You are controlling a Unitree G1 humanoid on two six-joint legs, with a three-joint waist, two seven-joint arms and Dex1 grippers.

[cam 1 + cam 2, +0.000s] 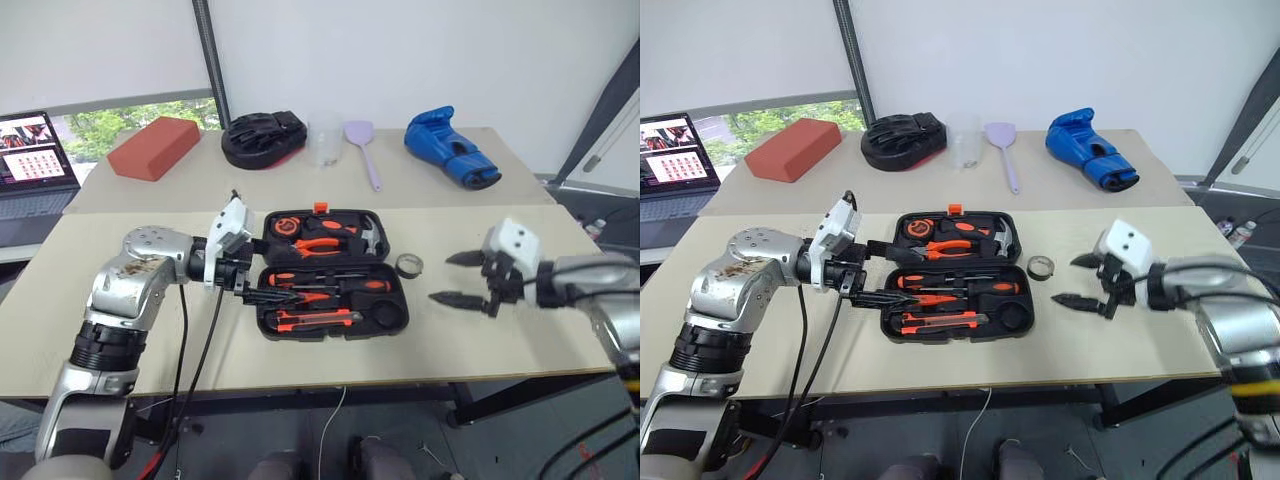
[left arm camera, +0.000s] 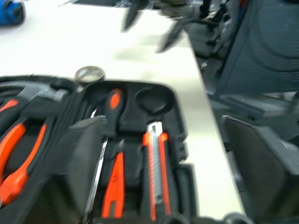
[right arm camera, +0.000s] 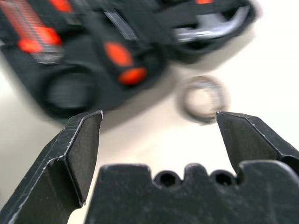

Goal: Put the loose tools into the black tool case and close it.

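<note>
While open flat at centre frame on the worktop [image 1: 480,345], black tool case [image 1: 330,272] already carries the two black-and-orange screwdrivers [image 1: 330,284], the slim orange screwdriver [image 1: 305,298] and the utility knife [image 1: 315,319] in its nearer half. Still outside: small tape roll [image 1: 408,265], lying just right of the case, near its right edge. Round slot [image 1: 388,315] at the case's lower right corner looks empty, likely meant for that roll.

Left gripper [image 1: 262,280] at the case's left edge, fingers spread wide, holding nothing, one tip over each half. Right gripper [image 1: 462,278] at right of frame, fingers wide apart and empty, hanging to the right of the roll and apart from it; seen between its fingers in the wrist view, roll [image 3: 203,98] just ahead.

Risks from here, as a judgement: low flat roll hard to pinch, so could skid off across the smooth worktop or jam against the case wall. Closing the lid with the roll left out would leave the task unfinished. Left fingers over the tools could snag a handle and lift it from its slot, then block the lid.
</note>
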